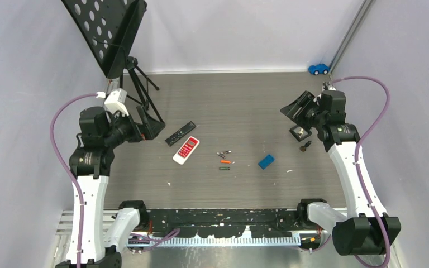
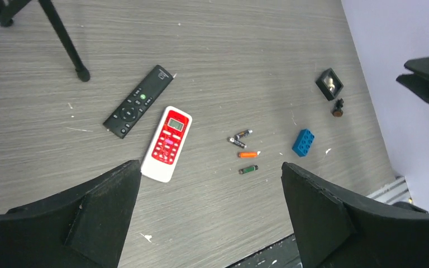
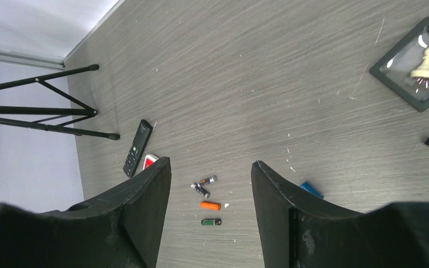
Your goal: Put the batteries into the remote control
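Two remotes lie left of centre on the table: a white one with a red face (image 1: 186, 149) (image 2: 167, 143) and a slim black one (image 1: 180, 133) (image 2: 138, 101) (image 3: 138, 147). To their right lie the batteries: two dark ones crossed (image 1: 223, 153) (image 2: 240, 138) (image 3: 203, 186), an orange one (image 1: 225, 162) (image 2: 247, 154) (image 3: 210, 205) and a green one (image 1: 224, 168) (image 2: 248, 169) (image 3: 211, 221). My left gripper (image 1: 148, 125) (image 2: 210, 167) hangs open and empty, high at the left. My right gripper (image 1: 296, 109) (image 3: 210, 162) is raised at the right, open and empty.
A blue block (image 1: 266, 161) (image 2: 303, 142) lies right of the batteries. A small framed case holding a chess pawn (image 1: 300, 133) (image 3: 419, 64) and a dark knob (image 1: 305, 147) sit below the right gripper. A tripod stand with a perforated board (image 1: 109, 33) stands back left. A blue toy car (image 1: 318, 68) is at the far wall.
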`<state>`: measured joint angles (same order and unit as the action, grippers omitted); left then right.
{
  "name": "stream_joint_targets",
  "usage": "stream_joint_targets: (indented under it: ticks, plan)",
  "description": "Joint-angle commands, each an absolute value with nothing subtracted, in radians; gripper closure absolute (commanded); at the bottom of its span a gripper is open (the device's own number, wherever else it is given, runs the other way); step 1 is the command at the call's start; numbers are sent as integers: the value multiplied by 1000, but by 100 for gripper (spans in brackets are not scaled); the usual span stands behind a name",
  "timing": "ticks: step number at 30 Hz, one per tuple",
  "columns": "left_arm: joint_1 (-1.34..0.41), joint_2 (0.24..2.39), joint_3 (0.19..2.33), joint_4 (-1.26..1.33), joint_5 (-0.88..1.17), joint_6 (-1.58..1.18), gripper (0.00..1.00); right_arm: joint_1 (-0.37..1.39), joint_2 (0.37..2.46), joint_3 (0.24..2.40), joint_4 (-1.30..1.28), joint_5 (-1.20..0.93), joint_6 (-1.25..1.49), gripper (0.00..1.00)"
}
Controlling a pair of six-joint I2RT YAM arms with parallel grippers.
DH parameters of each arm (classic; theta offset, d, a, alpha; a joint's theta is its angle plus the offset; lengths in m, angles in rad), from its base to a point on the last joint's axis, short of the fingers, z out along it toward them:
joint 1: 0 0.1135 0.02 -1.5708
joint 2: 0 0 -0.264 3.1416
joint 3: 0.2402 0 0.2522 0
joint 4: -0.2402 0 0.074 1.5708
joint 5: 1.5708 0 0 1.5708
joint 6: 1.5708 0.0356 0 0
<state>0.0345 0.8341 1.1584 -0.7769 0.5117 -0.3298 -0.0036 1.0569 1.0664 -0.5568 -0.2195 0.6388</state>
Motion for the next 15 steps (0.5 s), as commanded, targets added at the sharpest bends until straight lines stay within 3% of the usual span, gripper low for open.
stream_joint_targets:
  ticks: [1,6,15]
  plan:
    - [32,773,1141,-696,358,-408,0,0,1051,1039,-472,-258,677,40]
    - [33,777,1143,-735,236,-429,0,0,1055,1003,-459,-268,709,40]
    - [-43,864,913,-511,596,-572,0,32,1027,916,-434,-269,759,40]
